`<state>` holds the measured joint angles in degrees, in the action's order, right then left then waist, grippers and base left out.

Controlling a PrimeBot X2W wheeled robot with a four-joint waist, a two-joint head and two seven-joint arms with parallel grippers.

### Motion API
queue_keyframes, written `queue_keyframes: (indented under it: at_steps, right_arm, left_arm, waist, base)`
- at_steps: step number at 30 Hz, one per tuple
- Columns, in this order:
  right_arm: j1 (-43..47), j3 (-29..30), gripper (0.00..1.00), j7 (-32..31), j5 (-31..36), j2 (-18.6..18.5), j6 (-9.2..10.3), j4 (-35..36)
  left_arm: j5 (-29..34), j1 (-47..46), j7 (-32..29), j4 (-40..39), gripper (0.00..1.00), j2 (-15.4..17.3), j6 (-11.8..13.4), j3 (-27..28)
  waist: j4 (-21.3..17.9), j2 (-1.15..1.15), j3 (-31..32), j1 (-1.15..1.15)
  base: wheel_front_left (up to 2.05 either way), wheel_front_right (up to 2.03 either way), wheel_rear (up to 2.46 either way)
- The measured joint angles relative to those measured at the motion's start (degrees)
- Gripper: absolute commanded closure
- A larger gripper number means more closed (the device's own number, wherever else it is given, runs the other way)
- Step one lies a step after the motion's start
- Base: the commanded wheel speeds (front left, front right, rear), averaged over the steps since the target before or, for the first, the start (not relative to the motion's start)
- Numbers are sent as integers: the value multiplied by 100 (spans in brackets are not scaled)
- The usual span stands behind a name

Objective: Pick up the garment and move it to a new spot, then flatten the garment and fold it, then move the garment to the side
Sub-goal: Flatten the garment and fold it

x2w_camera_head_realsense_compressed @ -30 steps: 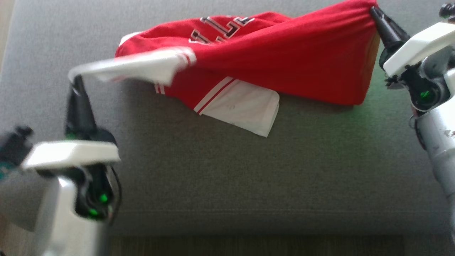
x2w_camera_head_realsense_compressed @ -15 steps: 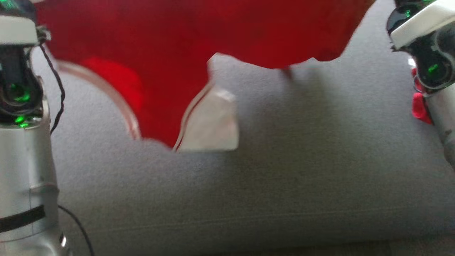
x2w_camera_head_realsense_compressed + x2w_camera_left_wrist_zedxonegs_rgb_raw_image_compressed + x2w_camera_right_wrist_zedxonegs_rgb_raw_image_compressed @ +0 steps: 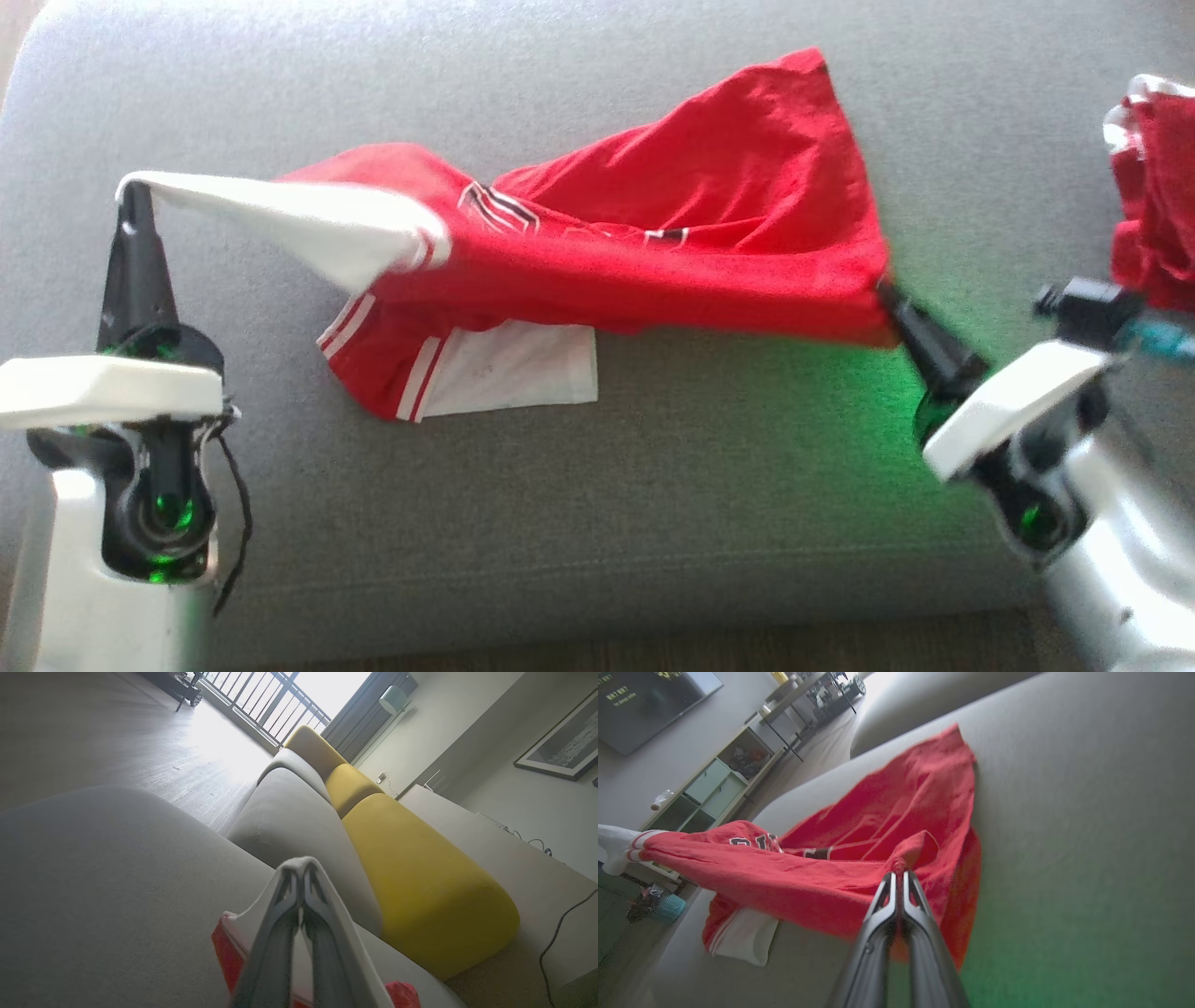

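The garment (image 3: 653, 233) is a red shirt with white sleeves and dark lettering, stretched across the grey sofa cushion (image 3: 653, 485). My left gripper (image 3: 133, 191) is shut on the tip of a white sleeve (image 3: 308, 224) at the left, holding it above the cushion; in the left wrist view the white cloth (image 3: 327, 914) wraps over the closed fingers. My right gripper (image 3: 885, 291) is shut on the garment's red lower right corner; the right wrist view shows the red cloth (image 3: 859, 858) bunched at my fingertips (image 3: 899, 875). A second white sleeve (image 3: 523, 369) lies flat underneath.
Another red and white cloth (image 3: 1153, 187) lies at the cushion's right edge. The cushion's front edge (image 3: 597, 616) meets dark floor. The left wrist view shows yellow backrest cushions (image 3: 420, 877) and a further grey seat (image 3: 289, 821). Shelving (image 3: 714, 784) stands beyond the sofa.
The garment was swung up close to the head camera and has come back down, still bunched on the cushion. My right gripper now grips lower in the view; both stay shut.
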<state>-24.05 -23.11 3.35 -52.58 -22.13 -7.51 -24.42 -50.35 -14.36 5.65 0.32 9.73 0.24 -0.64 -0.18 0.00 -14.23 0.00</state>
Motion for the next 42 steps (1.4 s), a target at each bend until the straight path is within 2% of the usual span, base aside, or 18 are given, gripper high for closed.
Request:
queue_keyframes:
  at_steps: [1,2,12,15,20,26,35,42]
  right_arm:
    - [155,42,22,-26,55,87,0,34]
    - [280,59,0,-77,116,138,0,78]
    - [1431,1092,0,-987,325,374,1,1397]
    - [1745,1193,0,-1388,403,557,1,1795]
    - [2074,1337,0,-1680,578,826,1,2136]
    - [2074,1623,0,-1808,688,1121,1,2078]
    - [1759,1727,0,-1827,731,1166,1,1536]
    - [1717,1600,0,-1761,721,1225,1,1486]
  left_arm:
    - [-1,39,47,22,100,-13,-9,9]
    - [2,49,88,52,100,-18,-30,15]
    - [0,135,363,338,100,-101,-133,116]
    - [-2,136,402,349,100,-122,-136,116]
    - [-26,136,449,375,100,-153,-178,113]
    - [-25,133,454,427,100,-233,-181,69]
    - [-24,129,455,481,100,-280,-181,-68]
    - [-24,126,460,488,100,-293,-180,-94]
  waist:
    - [25,0,-30,0]
    - [48,0,-55,0]
    - [169,0,-158,0]
    - [165,0,-200,0]
    - [158,0,-289,1]
    - [210,0,-329,0]
    - [373,0,-356,1]
    - [412,0,-380,1]
  base:
    - [0,0,0]
    - [0,0,0]
    - [0,0,0]
    - [0,0,0]
    - [0,0,0]
    - [0,0,0]
    - [0,0,0]
    - [0,0,0]
